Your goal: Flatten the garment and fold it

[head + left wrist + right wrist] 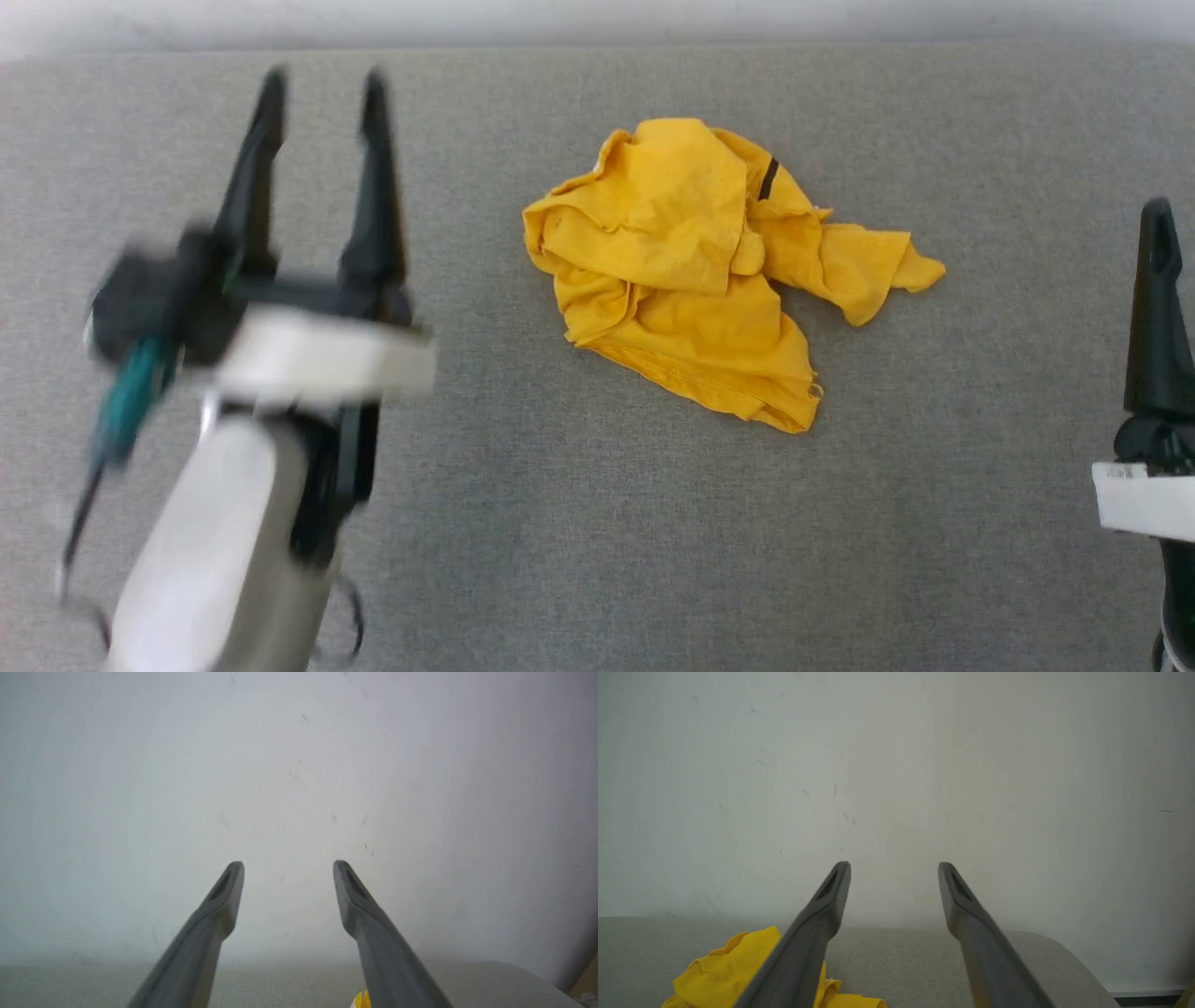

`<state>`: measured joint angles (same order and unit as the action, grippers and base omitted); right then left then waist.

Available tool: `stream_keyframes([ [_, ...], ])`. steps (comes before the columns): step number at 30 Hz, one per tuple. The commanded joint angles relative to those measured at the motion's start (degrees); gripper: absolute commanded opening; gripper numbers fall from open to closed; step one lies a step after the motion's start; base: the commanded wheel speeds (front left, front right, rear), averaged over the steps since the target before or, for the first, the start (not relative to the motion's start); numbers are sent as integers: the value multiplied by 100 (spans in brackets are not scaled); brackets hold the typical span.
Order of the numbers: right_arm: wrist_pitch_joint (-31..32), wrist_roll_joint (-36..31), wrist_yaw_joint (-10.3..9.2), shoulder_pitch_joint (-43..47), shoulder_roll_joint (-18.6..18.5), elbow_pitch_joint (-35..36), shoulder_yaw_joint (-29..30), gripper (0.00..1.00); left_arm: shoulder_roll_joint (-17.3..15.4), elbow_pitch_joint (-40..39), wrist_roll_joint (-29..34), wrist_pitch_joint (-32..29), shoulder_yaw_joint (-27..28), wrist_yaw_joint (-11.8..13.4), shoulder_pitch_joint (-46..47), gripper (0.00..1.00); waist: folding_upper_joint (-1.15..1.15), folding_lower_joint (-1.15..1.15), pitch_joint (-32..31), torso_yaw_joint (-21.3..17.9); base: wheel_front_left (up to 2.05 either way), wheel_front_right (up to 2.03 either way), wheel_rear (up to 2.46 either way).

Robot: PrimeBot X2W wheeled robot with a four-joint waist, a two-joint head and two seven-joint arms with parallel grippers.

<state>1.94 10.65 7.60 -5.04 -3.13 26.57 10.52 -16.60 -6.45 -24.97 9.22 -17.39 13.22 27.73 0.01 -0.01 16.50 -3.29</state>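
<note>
Hovering wide-open, the left claw point(324, 82) and right claw point(894, 868) flank the garment point(672, 261) (crumpled). Grey fabric counter point(560, 523), pale wall point(896, 765) behind

The garment point(691, 280) is bright yellow with a short black stripe, and the surface point(560, 523) is heathered grey.

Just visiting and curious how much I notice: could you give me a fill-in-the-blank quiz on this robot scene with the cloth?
The crumpled cotton garment on the grey woven surface is bright ____.
The left gripper, with two long dark fingers, is ____ and holds nothing.
The garment lies ____ the left gripper and the right gripper, touching neither.
Missing words: yellow; open; between.
</note>
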Motion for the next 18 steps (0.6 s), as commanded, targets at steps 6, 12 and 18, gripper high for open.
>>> stream_keyframes([
  [6,-136,265,-11,384,23,-265,20,100,-235,-883,502,523,328,513,-1848,100,-1,1,-202,26,0,0,0],
  [12,-182,379,-11,638,24,-489,-104,100,8,-936,880,574,463,570,-2845,100,-1,1,-256,-10,0,0,0],
  [18,-158,298,-11,668,24,-675,36,100,448,-1010,1167,576,504,203,-2798,100,-1,1,-201,137,0,0,0],
])
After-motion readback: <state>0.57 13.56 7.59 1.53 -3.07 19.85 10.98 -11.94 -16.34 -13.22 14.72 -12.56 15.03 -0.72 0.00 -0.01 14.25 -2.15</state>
